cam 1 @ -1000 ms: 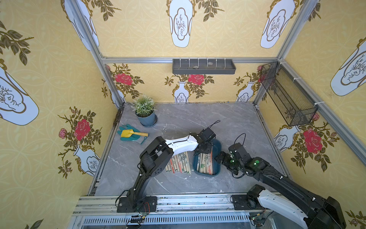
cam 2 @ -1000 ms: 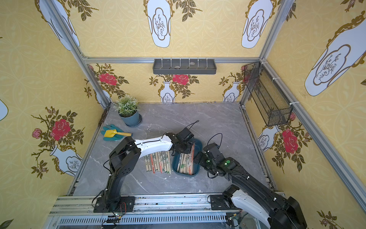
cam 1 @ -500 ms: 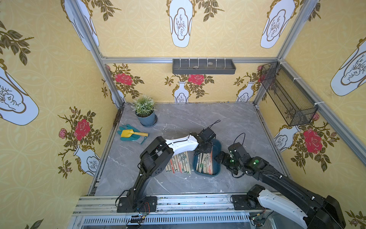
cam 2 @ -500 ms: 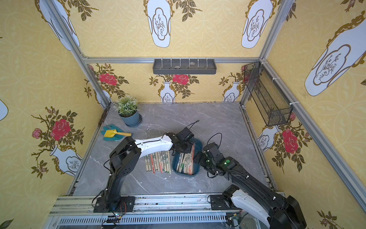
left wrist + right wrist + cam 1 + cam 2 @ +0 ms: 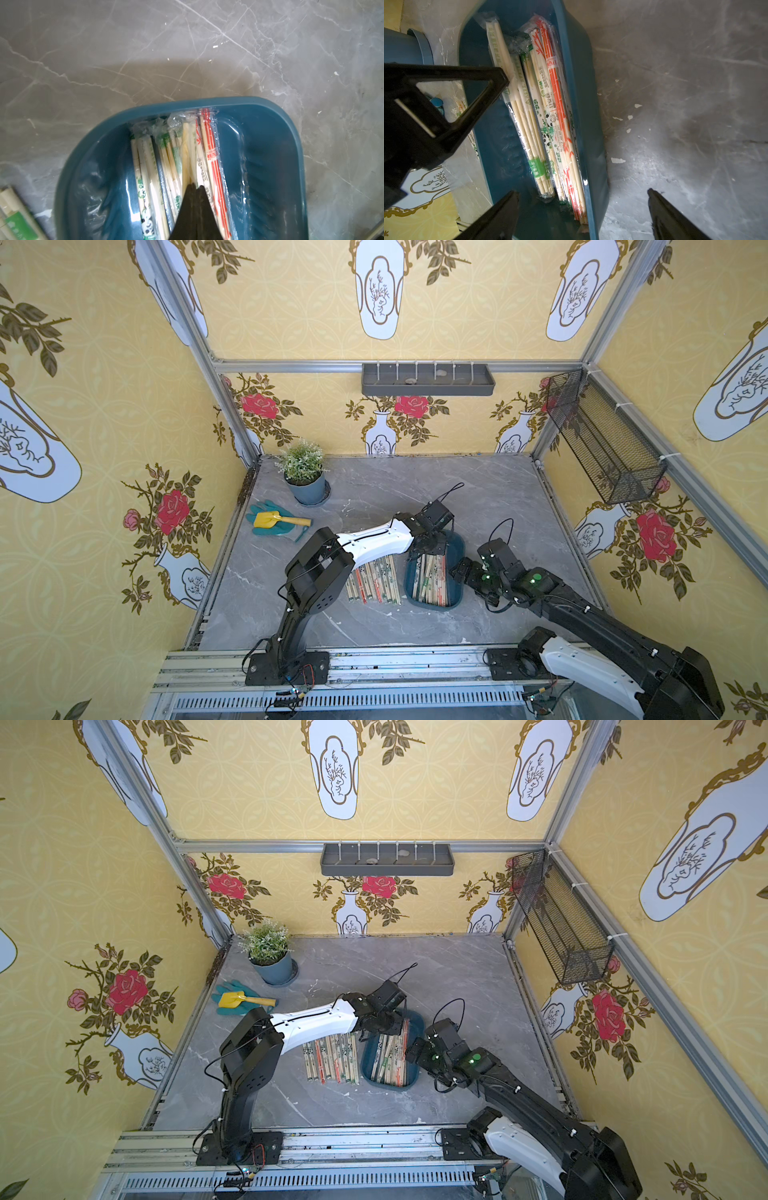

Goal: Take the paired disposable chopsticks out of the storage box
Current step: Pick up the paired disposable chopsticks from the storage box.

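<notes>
Left jaws pinched, seemingly on chopsticks [image 5: 188, 149], right jaws wide astride box [image 5: 589, 124] rim

Potted plant [image 5: 302, 470] in the far corner — yellow trowel [image 5: 268, 519] lies on teal gloves [image 5: 272, 531] nearby

Sleeved pale chopstick pairs [image 5: 537, 116] lengthwise in shallow teal-blue storage box [image 5: 270, 145], more pairs [image 5: 374, 585] lined up beside it

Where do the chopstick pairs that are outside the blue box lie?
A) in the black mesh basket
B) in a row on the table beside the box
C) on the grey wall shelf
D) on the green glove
B: in a top view a row of chopstick pairs lies flat on the grey table, beside the blue box.
</notes>
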Available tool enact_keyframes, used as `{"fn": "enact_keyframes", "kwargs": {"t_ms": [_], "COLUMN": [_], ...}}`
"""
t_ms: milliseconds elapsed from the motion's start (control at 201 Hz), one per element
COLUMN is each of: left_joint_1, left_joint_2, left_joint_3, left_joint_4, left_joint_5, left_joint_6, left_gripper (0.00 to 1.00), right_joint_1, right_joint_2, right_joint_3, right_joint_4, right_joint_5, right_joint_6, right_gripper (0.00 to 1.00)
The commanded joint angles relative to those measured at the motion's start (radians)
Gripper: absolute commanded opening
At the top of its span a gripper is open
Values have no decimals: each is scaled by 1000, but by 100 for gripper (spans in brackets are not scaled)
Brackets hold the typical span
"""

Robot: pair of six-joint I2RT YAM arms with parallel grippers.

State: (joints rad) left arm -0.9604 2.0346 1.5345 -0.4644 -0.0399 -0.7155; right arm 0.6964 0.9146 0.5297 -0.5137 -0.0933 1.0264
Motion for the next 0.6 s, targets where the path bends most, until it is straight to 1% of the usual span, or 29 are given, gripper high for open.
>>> {"fn": "enact_keyframes", "kwargs": {"t_ms": [0,279,597], "left_joint_1": [3,18,82], "left_joint_2": [-11,-72,-193], "left_joint_3": [3,-21,-84], "left_joint_4": [-6,5,50], "left_joint_5": [-13,-18,16], "left_joint_6": [11,11,1], "left_gripper": [0,0,0], "right_joint_1": [-2,-7,-9], "right_joint_2": [6,7,17], "right_joint_3": [8,9,18], "right_joint_4": [29,24,33], "right_joint_5": [2,-2,-4], "right_joint_6": [-7,-11,-14], "right_gripper": [97,97,98]}}
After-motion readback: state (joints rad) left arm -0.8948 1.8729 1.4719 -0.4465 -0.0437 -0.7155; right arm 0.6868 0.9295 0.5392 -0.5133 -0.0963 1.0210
